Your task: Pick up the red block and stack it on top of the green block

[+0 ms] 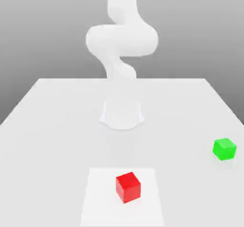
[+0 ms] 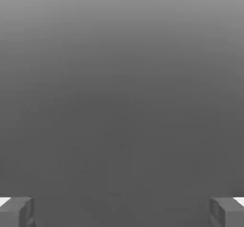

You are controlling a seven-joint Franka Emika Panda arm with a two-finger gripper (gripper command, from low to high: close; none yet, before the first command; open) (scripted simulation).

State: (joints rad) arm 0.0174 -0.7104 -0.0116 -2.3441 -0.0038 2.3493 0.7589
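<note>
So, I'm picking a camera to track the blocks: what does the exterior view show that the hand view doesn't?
Exterior view: red block on a white patch, green block toward the exterior view's right, table and arm.

Hand view: the open hand, fingers wide apart.

Both: some part of the robot, against a grey backdrop.

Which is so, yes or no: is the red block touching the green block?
No, the red block lies well apart from the green block.
</note>
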